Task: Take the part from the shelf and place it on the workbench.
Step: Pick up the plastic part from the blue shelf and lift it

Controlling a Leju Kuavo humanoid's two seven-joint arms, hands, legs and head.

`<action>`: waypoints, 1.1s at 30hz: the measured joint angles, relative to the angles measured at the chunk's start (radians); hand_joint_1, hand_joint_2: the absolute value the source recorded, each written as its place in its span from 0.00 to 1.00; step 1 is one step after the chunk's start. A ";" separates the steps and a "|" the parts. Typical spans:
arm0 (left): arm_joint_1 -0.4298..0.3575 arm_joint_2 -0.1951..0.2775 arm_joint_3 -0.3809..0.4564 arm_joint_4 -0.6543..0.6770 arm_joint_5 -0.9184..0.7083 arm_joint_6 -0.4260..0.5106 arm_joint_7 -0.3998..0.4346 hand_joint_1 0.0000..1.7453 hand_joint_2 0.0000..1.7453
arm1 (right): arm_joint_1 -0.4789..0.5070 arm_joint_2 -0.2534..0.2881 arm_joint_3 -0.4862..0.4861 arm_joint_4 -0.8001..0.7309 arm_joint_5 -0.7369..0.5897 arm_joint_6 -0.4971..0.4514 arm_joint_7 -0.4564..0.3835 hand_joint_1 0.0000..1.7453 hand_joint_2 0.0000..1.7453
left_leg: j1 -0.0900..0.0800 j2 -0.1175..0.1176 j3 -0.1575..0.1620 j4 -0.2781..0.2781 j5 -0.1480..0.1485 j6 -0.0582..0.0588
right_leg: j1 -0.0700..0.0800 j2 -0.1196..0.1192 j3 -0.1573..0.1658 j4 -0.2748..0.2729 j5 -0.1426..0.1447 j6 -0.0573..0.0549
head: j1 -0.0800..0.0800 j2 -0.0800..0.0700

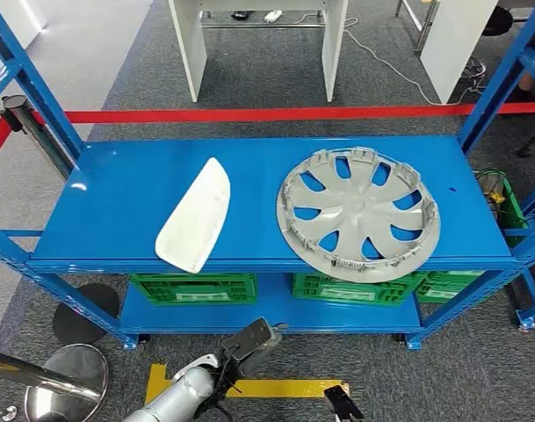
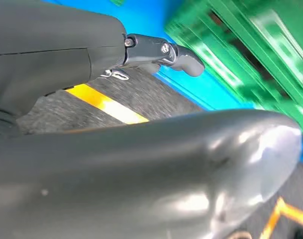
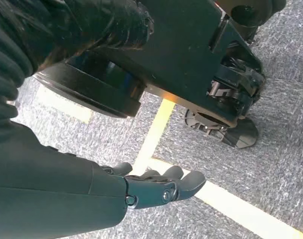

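The step in hand looks like the reach: neither part has been lifted, so an arm has to come up from below the shelf edge and settle on one of them. On the left of the blue shelf (image 1: 119, 202) lies a white curved panel (image 1: 195, 215), flat on the top deck with its near end just over the front lip; that overhang is probably the easiest place to get fingers under, since the piece is thin and lies low. It would be wise to approach it from the front, slide under the near end and close gently, because a smooth shell like this could skate backwards if pushed. To its right, well apart, sits a silver wheel cover (image 1: 357, 214), also flat, its near rim reaching past the front edge; it is wide and would likely need a grip on the rim. Which of the two is the part meant I cannot tell. The left hand (image 1: 251, 341) is low in front of the lower deck, near the green crates (image 1: 192, 287), touching nothing; in the left wrist view its fingers (image 2: 157, 52) stretch out straight and it holds nothing. The right hand (image 3: 161, 186) hangs over the grey carpet with yellow floor tape (image 3: 153, 134), fingers extended together and loose, empty and clear of everything.
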 joint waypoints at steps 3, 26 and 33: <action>-0.008 -0.003 -0.062 -0.015 0.031 -0.032 -0.017 0.00 0.00 | -0.005 0.001 0.002 0.000 0.009 0.002 0.009 0.00 1.00 | 0.000 0.000 0.000 0.000 0.000 0.000 | 0.000 0.000 0.000 0.000 0.000 0.000 | 0.000 0.000; -0.085 0.012 -0.511 -0.161 0.291 -0.168 -0.112 0.00 0.00 | -0.027 0.010 0.002 0.000 0.072 0.016 0.055 0.00 1.00 | 0.000 0.000 0.000 0.000 0.000 0.000 | 0.000 0.000 0.000 0.000 0.000 0.000 | 0.000 0.000; -0.090 0.014 -0.548 -0.187 0.317 -0.153 -0.136 0.00 0.00 | -0.027 0.010 0.002 0.000 0.074 0.017 0.055 0.00 1.00 | 0.000 0.000 0.000 0.000 0.000 0.001 | 0.000 0.000 0.000 0.000 0.000 0.000 | 0.000 0.000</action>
